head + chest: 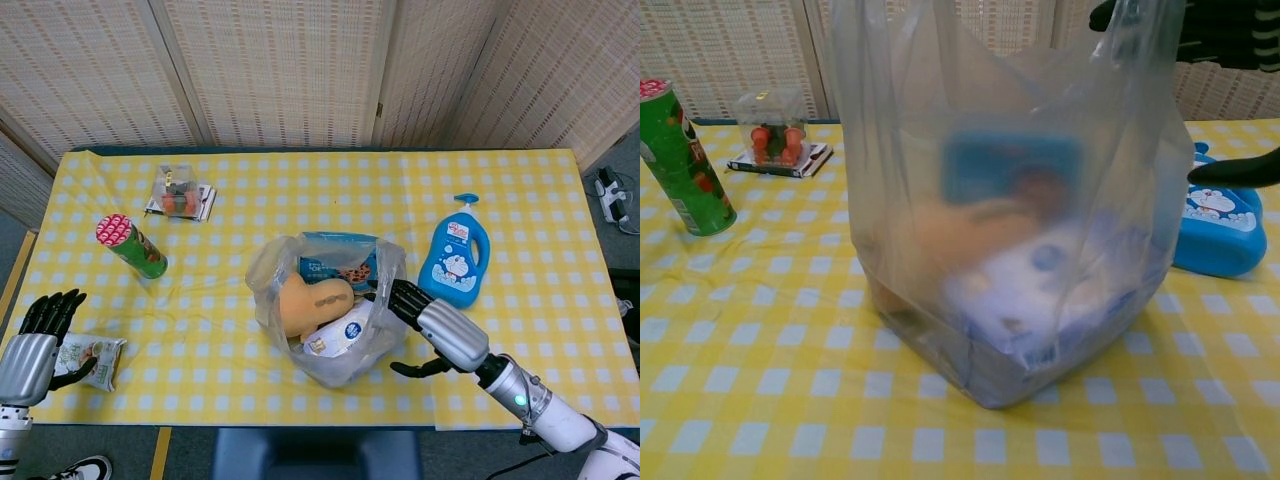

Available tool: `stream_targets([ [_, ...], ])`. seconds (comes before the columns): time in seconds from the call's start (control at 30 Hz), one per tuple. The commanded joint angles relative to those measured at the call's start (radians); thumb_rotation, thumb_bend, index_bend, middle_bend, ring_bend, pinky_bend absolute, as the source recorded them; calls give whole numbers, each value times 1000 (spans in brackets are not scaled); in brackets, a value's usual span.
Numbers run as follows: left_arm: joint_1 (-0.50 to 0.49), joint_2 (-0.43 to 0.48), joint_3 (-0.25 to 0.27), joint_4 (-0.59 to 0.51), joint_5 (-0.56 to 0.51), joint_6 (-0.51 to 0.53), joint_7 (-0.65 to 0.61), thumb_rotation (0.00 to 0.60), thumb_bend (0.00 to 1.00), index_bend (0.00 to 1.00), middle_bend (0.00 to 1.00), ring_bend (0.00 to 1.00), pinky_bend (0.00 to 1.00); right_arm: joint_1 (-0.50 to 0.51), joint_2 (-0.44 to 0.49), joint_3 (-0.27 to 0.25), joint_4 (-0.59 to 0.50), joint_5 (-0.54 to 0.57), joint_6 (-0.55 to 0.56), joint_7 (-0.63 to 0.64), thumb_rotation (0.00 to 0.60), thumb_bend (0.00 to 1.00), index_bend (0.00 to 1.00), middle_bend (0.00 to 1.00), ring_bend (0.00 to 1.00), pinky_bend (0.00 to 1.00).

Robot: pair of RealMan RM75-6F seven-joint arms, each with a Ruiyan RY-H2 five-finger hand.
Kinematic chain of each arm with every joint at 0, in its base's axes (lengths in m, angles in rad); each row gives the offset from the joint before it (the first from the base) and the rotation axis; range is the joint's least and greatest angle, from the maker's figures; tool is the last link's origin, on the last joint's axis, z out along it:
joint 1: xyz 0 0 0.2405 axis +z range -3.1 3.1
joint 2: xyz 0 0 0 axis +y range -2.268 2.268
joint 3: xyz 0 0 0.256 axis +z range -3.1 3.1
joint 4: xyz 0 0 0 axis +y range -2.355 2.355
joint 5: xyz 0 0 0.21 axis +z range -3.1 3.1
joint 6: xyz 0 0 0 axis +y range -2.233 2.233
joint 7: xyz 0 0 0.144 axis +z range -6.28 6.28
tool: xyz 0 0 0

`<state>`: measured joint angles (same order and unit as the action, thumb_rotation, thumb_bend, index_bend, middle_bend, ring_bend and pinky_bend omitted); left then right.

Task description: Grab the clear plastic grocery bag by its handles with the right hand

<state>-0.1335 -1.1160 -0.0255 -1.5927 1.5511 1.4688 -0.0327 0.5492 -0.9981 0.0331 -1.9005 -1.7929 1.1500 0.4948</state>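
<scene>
Two hands are in view, but only the right hand (432, 325) is anywhere near the clear plastic grocery bag (330, 310), which stands upright near the middle of the yellow checked surface (520, 200), slightly toward the near edge, with a blue cookie pack (338, 262), an orange-tan item and a white pouch showing through its film. The right hand sits at the bag's right side, its dark fingers (395, 295) spread and pointing toward the bag's open rim, the thumb held apart lower down; it holds nothing, and whether the fingertips already touch the plastic cannot be told from the head view. In the chest view the same fingers appear at the top right, partly behind the bag's raised right wall, which suggests they are level with the upper edge where the handles rise. The handles themselves run up out of the chest frame and are hard to pick out from above, so their exact place is uncertain. The relation that matters: the handles lie to the left of, and probably a little above, the right fingers, so the hand likely needs to go further in over the mouth before closing. The left hand (30, 345) rests well apart at the near left corner, fingers spread, beside a small snack packet (92, 358). A blue bottle (455, 258) lies just beyond the right hand.
</scene>
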Motion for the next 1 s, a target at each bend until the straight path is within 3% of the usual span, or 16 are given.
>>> stream_targets([
  [0.03, 2, 3, -1, 0, -1, 4, -6, 600, 249, 0, 85, 48, 0, 23, -17, 19, -9, 23, -21, -13, 600, 282, 0, 0, 0, 0],
  [0.37, 8, 15, -3, 1, -4, 13, -31, 600, 249, 0, 85, 48, 0, 67, -72, 29, -1, 29, -31, 26, 600, 283, 0, 0, 0, 0],
  [1.0, 7, 15, 0, -9, 4, 13, -22, 600, 248, 0, 85, 49, 0, 54, -30, -33, -5, -54, 47, 83, 600, 282, 0, 0, 0, 0],
])
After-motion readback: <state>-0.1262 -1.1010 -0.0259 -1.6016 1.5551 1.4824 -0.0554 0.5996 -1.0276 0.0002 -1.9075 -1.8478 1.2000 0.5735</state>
